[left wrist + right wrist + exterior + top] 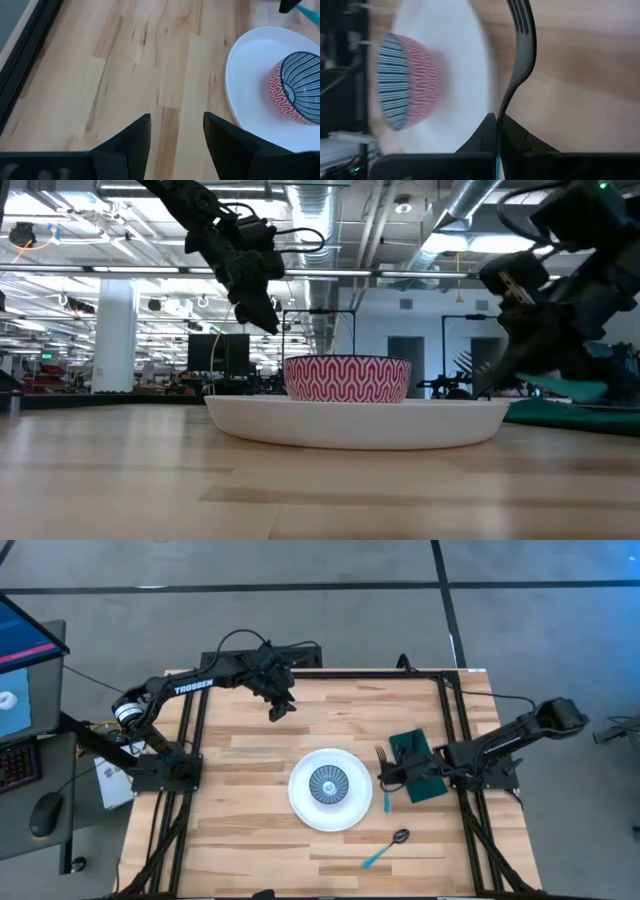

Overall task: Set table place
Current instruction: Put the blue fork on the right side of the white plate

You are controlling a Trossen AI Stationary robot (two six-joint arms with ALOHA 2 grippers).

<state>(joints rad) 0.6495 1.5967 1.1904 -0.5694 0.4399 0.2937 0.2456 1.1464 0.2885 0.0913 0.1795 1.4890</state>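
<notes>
A white round plate (331, 810) lies mid-table with a small bowl (329, 783) on it, blue-striped inside and red-patterned outside (348, 378). My right gripper (386, 778) is just right of the plate, shut on a fork (382, 754) with dark tines and a turquoise handle (387, 804). A dark green cloth (422, 766) lies under the right arm. A turquoise-handled spoon (386, 849) lies flat on the table nearer the front. My left gripper (281, 706) is open and empty above the table's far side, left of the plate (250, 75). My right gripper pinches the fork between its two fingers where the turquoise handle (497, 150) meets the dark neck (511, 80). The tines (521, 15) stick out ahead of the fingers, beside the plate's right rim. Whether the fork is clear of the table, I cannot tell.
A black metal frame (452, 720) runs along the table's sides and far edge. Bare wood shows left of the plate (240, 790) and along the front. A monitor, a mouse and a keyboard stand off the table to the left.
</notes>
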